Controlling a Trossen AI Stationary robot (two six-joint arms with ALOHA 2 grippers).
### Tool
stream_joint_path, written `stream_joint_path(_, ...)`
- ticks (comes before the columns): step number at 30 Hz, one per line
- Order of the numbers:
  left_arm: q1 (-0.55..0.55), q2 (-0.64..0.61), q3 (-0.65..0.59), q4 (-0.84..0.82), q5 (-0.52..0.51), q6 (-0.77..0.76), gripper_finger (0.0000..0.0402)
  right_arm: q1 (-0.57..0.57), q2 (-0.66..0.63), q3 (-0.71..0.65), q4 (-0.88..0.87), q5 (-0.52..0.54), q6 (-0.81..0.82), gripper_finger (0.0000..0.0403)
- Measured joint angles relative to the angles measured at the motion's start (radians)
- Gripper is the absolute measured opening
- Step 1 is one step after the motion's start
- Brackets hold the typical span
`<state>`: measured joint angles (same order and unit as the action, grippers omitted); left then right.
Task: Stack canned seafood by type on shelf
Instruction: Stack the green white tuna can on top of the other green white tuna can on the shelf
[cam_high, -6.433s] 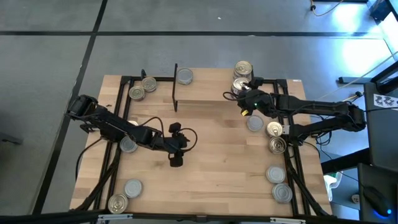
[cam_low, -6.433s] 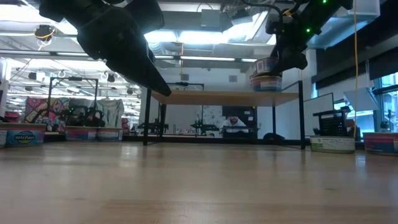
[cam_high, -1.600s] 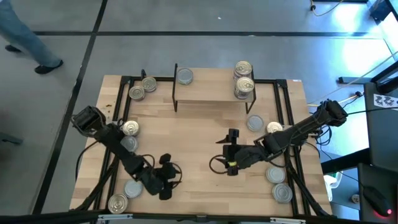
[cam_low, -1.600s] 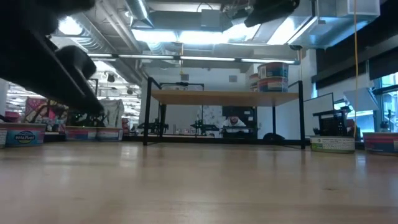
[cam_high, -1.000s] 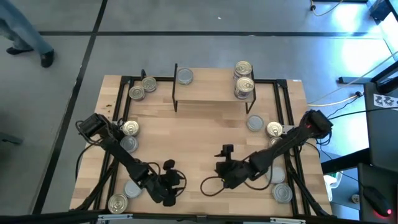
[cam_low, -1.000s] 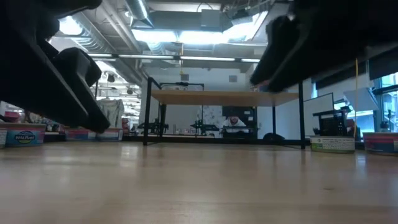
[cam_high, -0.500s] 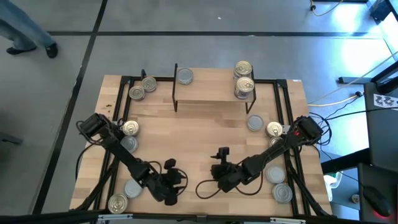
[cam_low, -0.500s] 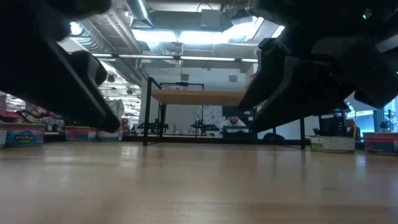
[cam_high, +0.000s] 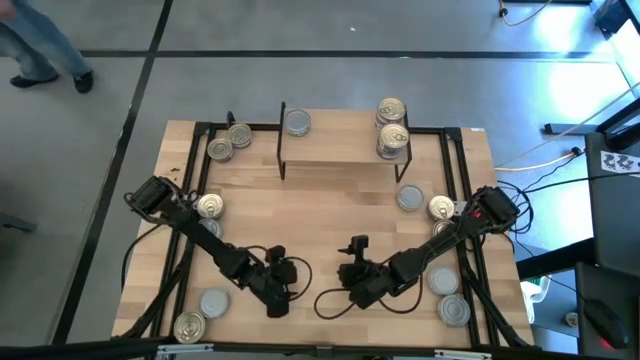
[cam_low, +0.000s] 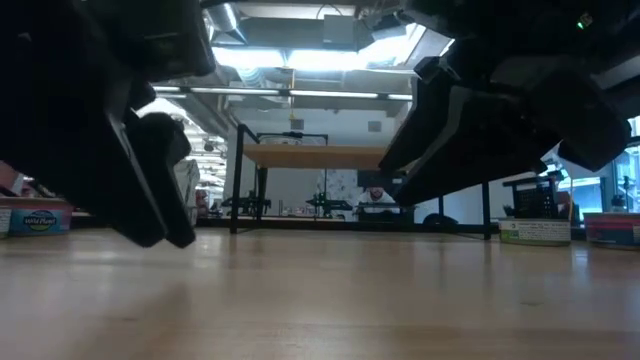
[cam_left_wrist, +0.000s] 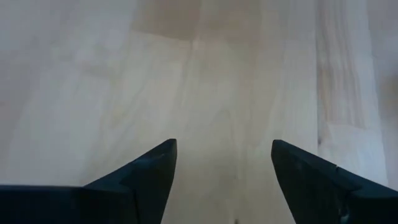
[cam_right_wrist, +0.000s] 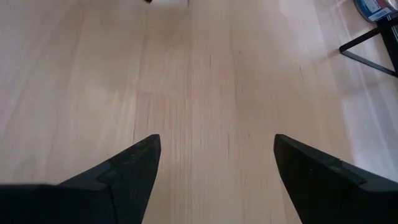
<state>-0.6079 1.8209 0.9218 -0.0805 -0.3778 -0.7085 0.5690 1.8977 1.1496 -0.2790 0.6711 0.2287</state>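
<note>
Since widening, left gripper fingers apart.

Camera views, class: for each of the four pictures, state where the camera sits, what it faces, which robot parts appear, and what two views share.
High view: above, facing straight down on the table; both arms, shelf, cans.
Low view: table height, facing level toward the shelf; dark arm parts overhead.
Left wrist view: on the left arm, facing bare table; left gripper, fingers open.
Right wrist view: on the right arm, facing table; right gripper, fingers open.
Shared: high and low views both show the shelf.
</note>
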Motion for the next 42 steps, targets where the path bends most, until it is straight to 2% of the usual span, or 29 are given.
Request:
stream_joint_path(8, -0.056, 0.008, 0.000, -0.009, -0.207, -0.032, 0.0260, 0.000, 0.000, 0.000, 0.028, -0.001, -0.006, 0.0310)
stream_joint_path(15, -0.088, 0.011, 0.000, -0.016, -0.300, -0.062, 0.0260, 0.000, 0.000, 0.000, 0.051, -0.001, -0.031, 0.0310)
stream_joint_path(30, -0.093, 0.012, -0.001, -0.176, -0.333, -0.191, 0.0260, 0.000, 0.000, 0.000, 0.051, -0.009, -0.031, 0.0310)
stream_joint_path(42, -0.111, 0.012, -0.001, -0.163, -0.337, -0.147, 0.0260, 0.000, -0.001, 0.000, 0.052, -0.009, -0.032, 0.0310)
